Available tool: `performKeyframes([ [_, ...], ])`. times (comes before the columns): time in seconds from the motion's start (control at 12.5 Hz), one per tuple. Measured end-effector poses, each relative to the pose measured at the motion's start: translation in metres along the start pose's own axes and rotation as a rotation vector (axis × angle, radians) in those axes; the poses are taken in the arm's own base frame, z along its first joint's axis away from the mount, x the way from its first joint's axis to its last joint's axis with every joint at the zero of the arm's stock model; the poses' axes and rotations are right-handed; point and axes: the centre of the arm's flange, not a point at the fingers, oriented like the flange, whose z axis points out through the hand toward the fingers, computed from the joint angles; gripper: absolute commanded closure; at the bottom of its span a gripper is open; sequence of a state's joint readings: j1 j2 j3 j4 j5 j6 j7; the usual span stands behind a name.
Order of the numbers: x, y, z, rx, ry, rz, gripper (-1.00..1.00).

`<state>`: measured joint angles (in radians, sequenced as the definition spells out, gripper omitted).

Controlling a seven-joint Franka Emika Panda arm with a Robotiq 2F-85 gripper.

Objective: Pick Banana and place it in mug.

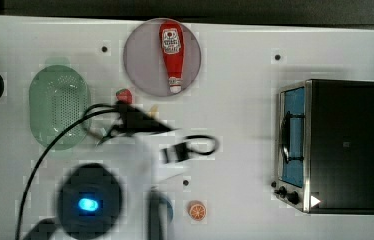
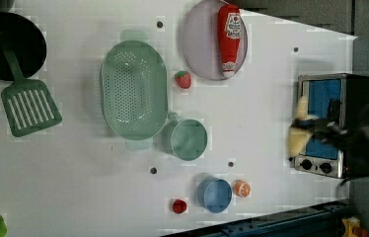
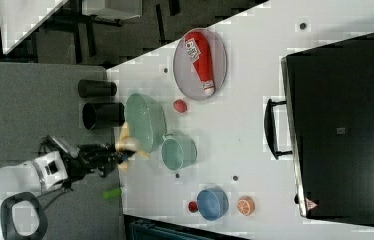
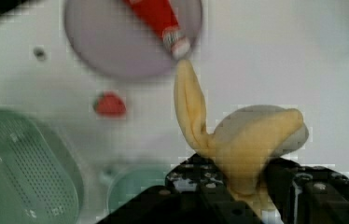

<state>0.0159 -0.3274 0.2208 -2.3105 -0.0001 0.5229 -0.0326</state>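
I see claw [image 4: 245, 186] clamped on banana [image 4: 238, 144], fingers [image 4: 282, 179] pressed on its lower part. Banana raised off table [image 2: 251, 98], pale yellow with cream tint, soft-looking; one peel flap sticks up, rounded whitish tip to side. In left view, banana [image 2: 297, 132] hangs in front of toaster oven [image 2: 338, 123], well apart from mug [image 2: 188, 139]. Mug pale mint-green, round, just beside colander [image 2: 133, 89]. Strawberry [image 2: 183, 79] near plate [image 2: 200, 44] with ketchup bottle [image 2: 229, 37].

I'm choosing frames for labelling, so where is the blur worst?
Left view: the claw and banana smear in front of the toaster oven. Top view: the arm is a streaked patch. Wrist view: the banana is fairly clear, the plate and colander soft.
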Motion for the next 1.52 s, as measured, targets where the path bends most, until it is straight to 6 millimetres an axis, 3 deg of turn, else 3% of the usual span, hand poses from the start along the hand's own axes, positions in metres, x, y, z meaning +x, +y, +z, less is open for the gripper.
performKeyframes([
  [0.16,-0.046,-0.032,0.04,-0.073,-0.066,0.027,0.43],
  [0.4,-0.09,-0.076,0.087,-0.115,-0.101,0.078,0.43],
  [0.64,-0.105,-0.111,0.129,-0.064,-0.149,0.116,0.43],
  [0.96,-0.091,-0.106,0.19,-0.059,-0.212,0.225,0.36],
  [1.28,-0.064,-0.08,0.22,-0.066,-0.213,0.298,-0.52],
  [1.44,-0.065,-0.075,0.227,-0.076,-0.225,0.304,-0.97],
  [1.52,-0.067,-0.08,0.223,-0.059,-0.216,0.296,-1.0],
])
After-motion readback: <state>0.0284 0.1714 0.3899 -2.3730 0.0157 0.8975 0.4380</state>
